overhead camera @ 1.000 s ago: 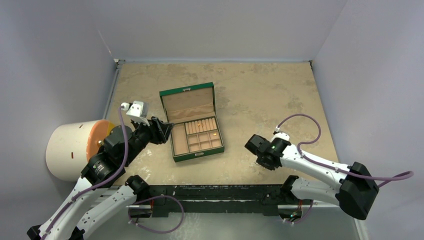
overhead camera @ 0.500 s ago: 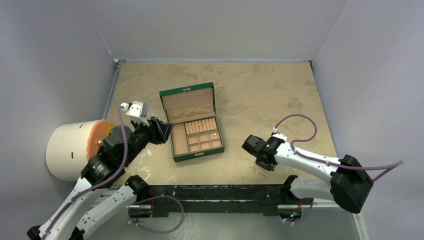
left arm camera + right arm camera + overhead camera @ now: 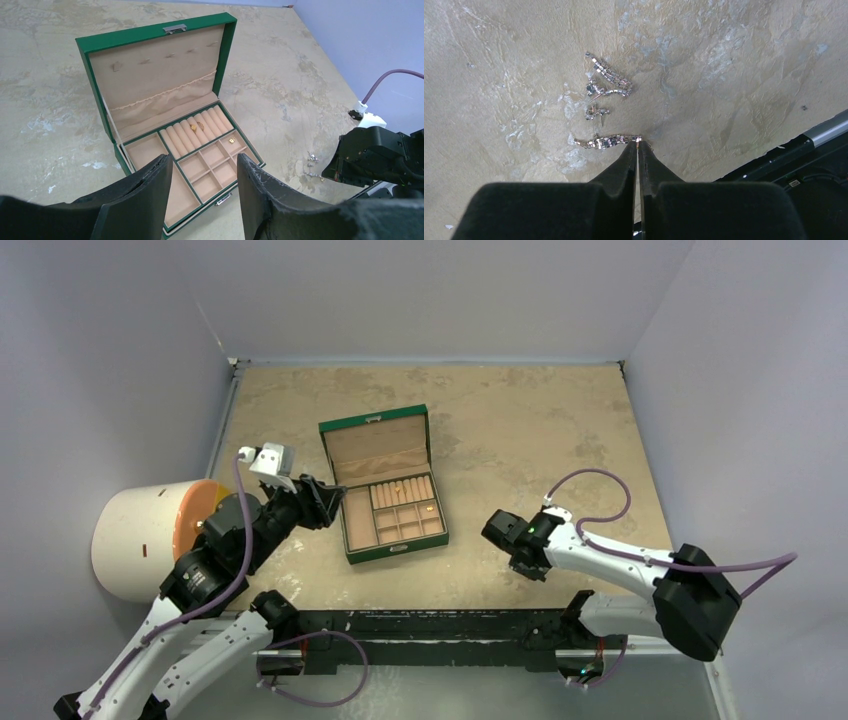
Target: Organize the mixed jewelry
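Pinching at the table (image 3: pixel 724 75), the right claw (image 3: pixel 638 145) has its fingers together at the 3 o'clock end of a silvery beaded strand (image 3: pixel 606 142); caught or not, I can't tell. Other earrings (image 3: pixel 610 79) lie at 11 o'clock. Probably featherlight, limp, slippery: grip an end. The left claw (image 3: pixel 205 185) gapes empty.

- left arm (image 3: pixel 160 627) and right arm (image 3: pixel 605 562): white, screw-dotted links, black joint housings
- purple cable (image 3: pixel 240 525) along each arm
- small green light (image 3: pixel 535 533) on right wrist
- left gripper (image 3: pixel 205 162), right gripper (image 3: pixel 638 146): matte black tapered fingers
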{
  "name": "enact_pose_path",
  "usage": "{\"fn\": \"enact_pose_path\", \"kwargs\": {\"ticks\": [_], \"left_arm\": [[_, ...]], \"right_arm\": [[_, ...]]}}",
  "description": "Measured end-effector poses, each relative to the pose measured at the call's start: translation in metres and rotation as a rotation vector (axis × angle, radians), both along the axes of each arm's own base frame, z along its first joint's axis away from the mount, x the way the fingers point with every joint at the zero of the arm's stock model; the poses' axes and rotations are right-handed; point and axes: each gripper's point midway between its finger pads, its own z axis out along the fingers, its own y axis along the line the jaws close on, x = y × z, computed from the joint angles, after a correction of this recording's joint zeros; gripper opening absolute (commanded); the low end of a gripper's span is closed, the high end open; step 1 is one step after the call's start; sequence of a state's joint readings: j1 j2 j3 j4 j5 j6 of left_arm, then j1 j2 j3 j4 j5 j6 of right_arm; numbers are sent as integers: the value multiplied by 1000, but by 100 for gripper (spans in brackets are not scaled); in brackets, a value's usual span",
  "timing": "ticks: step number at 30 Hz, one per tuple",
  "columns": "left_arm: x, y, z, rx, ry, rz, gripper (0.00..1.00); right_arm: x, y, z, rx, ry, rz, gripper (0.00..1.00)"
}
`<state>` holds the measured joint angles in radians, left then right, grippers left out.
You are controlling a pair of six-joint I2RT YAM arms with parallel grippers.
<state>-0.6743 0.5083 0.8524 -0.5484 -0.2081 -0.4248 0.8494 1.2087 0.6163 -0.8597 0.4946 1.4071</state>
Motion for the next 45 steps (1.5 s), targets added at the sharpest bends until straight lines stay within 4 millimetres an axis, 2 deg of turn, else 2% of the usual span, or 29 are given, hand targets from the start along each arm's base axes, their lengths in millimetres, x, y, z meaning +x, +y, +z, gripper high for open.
{"fn": "enact_pose_path", "kwargs": {"ticks": [2,12,20,29,39,42,45], "left_arm": [[0,0,0,-1,-1,0,50],[-1,0,1,-3,-3,-1,50],[-1,0,1,-3,-3,-3,50],[-1,0,1,-3,-3,-3,50],[-1,0,1,-2,-3,-2,50],[-1,0,1,-2,-4,-3,50],[-1,0,1,-2,-4,-3,50]], "right_arm": [[0,0,-1,-4,4,0,0],[-1,3,-2,9,10,1,0],[7,11,8,56,-29,40,0],[31,40,20,107,-77,147,0],[53,74,10,118,-48,242,0],[56,77,8,116,-46,245,15],[55,76,9,114,-45,244,19]]}}
